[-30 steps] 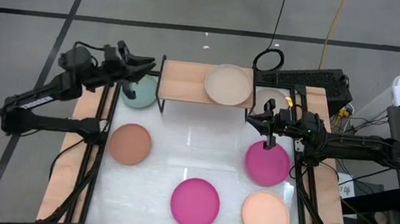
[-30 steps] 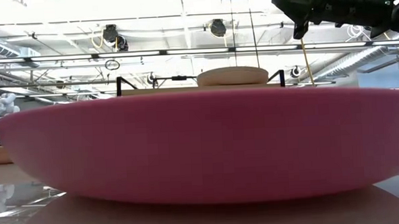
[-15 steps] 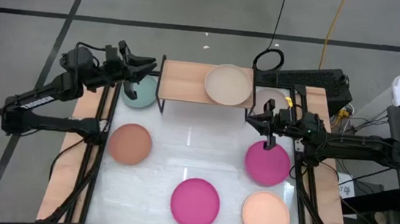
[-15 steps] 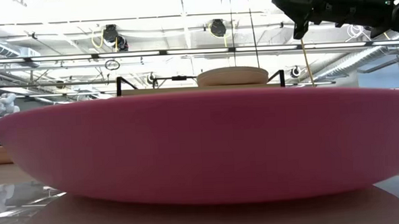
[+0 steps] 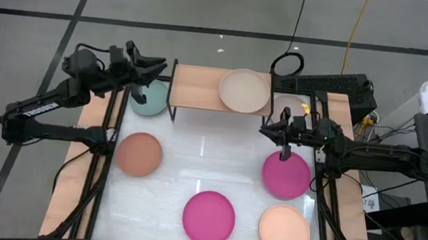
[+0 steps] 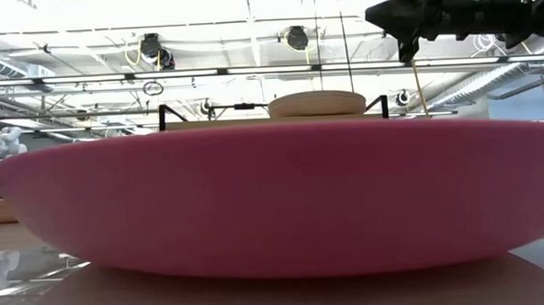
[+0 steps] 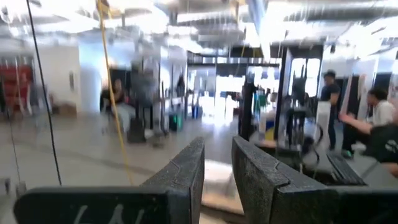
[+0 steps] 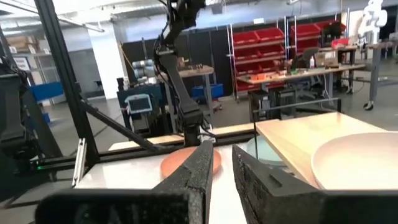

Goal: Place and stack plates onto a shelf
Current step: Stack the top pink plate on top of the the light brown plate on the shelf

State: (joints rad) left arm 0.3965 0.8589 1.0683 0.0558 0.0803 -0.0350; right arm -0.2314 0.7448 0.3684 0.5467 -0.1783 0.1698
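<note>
The shelf (image 5: 201, 87) stands at the table's far middle, with a beige plate (image 5: 244, 91) lying flat on its right half. On the table lie a teal plate (image 5: 150, 100), a terracotta plate (image 5: 140, 154), two magenta plates (image 5: 286, 175) (image 5: 208, 217) and a peach plate (image 5: 284, 231). My left gripper (image 5: 160, 69) hovers high over the teal plate, left of the shelf, narrowly open with nothing in it (image 7: 217, 149). My right gripper (image 5: 266, 130) hangs in the air above the table just in front of the shelf's right end, narrowly open with nothing in it (image 8: 222, 152).
A pale round plate (image 5: 289, 105) lies behind my right gripper, right of the shelf. Black frame rails (image 5: 103, 172) run along both table sides. In the low view the near magenta plate (image 6: 274, 198) fills the foreground. Bare white tabletop (image 5: 207, 155) lies in front of the shelf.
My right gripper has tipped its fingers down from a slight upward slant to about level, so its tips now reach a little farther toward the table's left. Its wrist has stayed where it was. No plate has moved.
</note>
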